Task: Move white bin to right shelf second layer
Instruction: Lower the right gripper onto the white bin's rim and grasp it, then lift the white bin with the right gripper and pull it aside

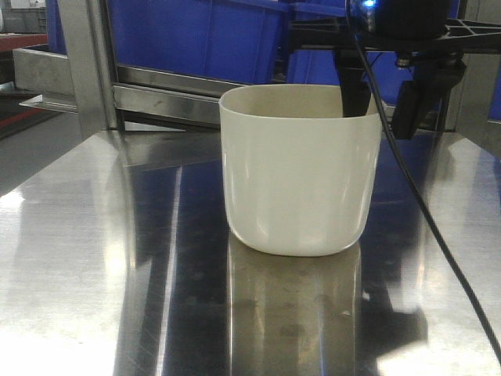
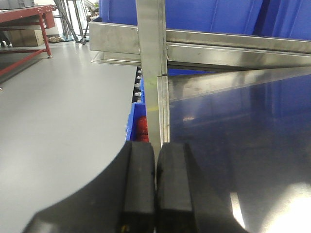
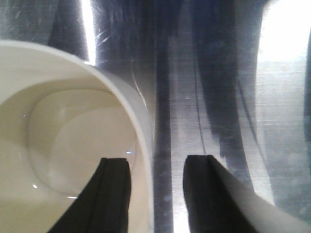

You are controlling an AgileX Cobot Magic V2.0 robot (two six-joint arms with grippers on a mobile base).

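The white bin (image 1: 297, 180) stands upright on the flat steel top (image 1: 94, 298), a little right of centre. My right gripper (image 1: 382, 102) is open and straddles the bin's far right wall: one finger (image 1: 352, 90) is inside, the other (image 1: 411, 110) outside. In the right wrist view the gripper (image 3: 156, 160) has the bin's rim (image 3: 141, 145) between its jaws, and the bin (image 3: 58, 126) is empty. My left gripper (image 2: 155, 145) is shut on nothing, over the steel top's left edge. No lanes of white rollers show clearly.
Large blue crates (image 1: 203, 31) sit on a steel-framed level behind the bin, with a steel upright (image 1: 86, 63) at the left. A black cable (image 1: 438, 235) hangs across the right. A lower blue crate with something red in it (image 2: 141, 124) and grey floor (image 2: 58, 111) lie left.
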